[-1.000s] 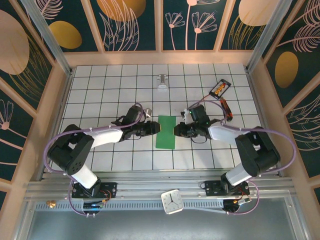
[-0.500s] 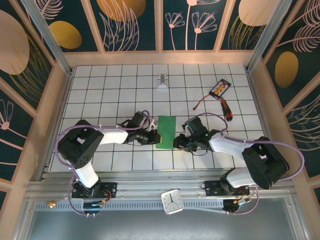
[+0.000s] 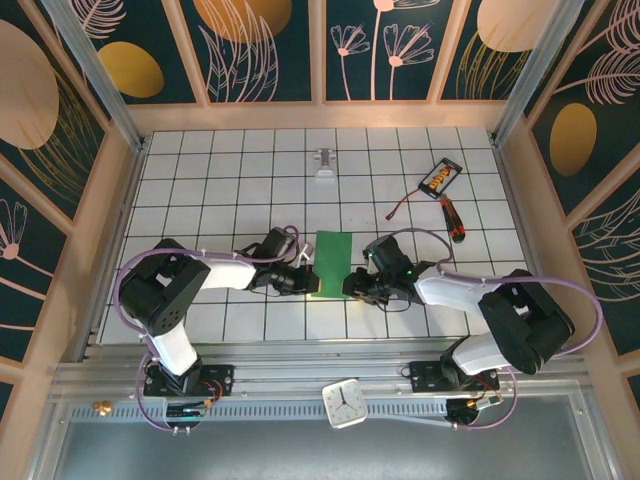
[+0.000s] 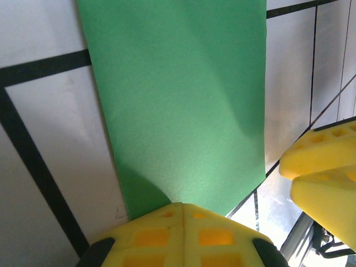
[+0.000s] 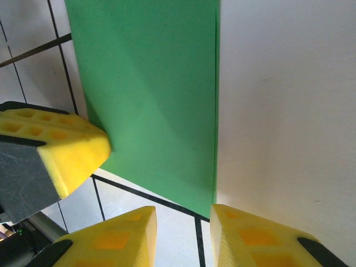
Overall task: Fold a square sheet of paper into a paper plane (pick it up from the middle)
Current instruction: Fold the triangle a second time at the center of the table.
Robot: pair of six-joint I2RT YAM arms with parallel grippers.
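Note:
The square sheet of paper [image 3: 330,262] is bright green and lies flat on the tiled table as a narrow upright rectangle, one tile wide. In the right wrist view, the paper [image 5: 150,94] shows two layers along its right edge. My left gripper [image 3: 303,283] is shut, its yellow tips touching the paper's left edge near the near corner; the left wrist view shows the closed gripper [image 4: 183,207] against the paper [image 4: 178,94]. My right gripper [image 3: 352,285] is open at the paper's near right corner. That gripper [image 5: 183,225] holds nothing, and the corner lies just ahead of its gap.
A red-handled screwdriver [image 3: 452,218] and an orange-and-black device [image 3: 441,176] with a cable lie at the back right. A small metal clip [image 3: 324,163] sits at the back centre. A white clock [image 3: 346,402] rests on the front rail. Wooden walls surround the table.
Both grippers have slid toward the paper's near end. The left gripper has shut at the paper's left edge. The right gripper has opened wider.

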